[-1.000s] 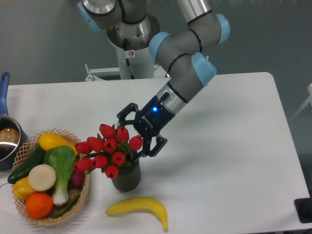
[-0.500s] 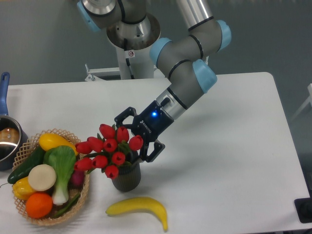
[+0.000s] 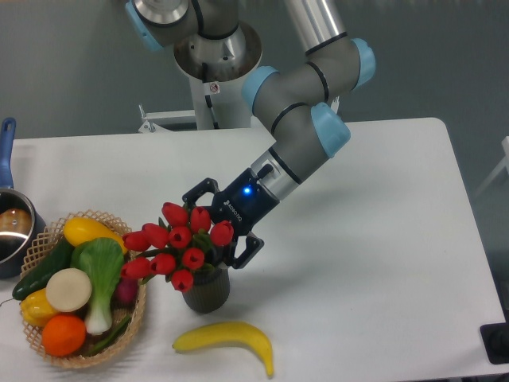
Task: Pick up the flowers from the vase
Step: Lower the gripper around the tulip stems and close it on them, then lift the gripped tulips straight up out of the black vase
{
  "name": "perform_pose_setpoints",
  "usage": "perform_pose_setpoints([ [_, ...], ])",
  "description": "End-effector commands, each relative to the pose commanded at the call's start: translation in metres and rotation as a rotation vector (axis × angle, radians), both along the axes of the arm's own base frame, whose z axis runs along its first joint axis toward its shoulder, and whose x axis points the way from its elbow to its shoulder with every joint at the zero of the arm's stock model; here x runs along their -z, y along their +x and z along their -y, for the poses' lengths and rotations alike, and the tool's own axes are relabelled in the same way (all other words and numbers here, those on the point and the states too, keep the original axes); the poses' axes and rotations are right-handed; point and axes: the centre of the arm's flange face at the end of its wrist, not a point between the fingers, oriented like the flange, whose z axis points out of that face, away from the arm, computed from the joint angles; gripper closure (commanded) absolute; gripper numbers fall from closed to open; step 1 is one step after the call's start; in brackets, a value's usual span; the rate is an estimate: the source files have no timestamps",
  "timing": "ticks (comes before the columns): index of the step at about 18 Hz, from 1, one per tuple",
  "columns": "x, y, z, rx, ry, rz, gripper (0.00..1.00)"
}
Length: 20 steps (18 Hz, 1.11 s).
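Since a second ago the arm has slid slightly to the left, bringing the black two-finger gripper (image 3: 215,226) closer in against the right side of the bunch of red tulip buds with green stems (image 3: 176,246). Its jaws stand spread apart, one finger above the blooms and one below at the right, clasping nothing. The flowers sit in the short dark ribbed cylindrical vase (image 3: 207,290) near the table's front, leaning left over it. Just left stands a woven wicker basket (image 3: 137,318) filled with vegetables and fruit. A yellow banana (image 3: 227,340) lies in front of the vase on the white table (image 3: 382,239).
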Motion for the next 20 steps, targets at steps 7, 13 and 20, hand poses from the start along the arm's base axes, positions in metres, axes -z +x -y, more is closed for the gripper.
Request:
perform_pose_setpoints([
  [7,-0.002,0.003,-0.004,0.01,0.014,-0.024,0.31],
  [13,-0.003,0.001,-0.003,0.004,0.019,-0.023,0.52],
  [20,-0.01,-0.007,0.004,-0.023,0.04,0.011,0.57],
])
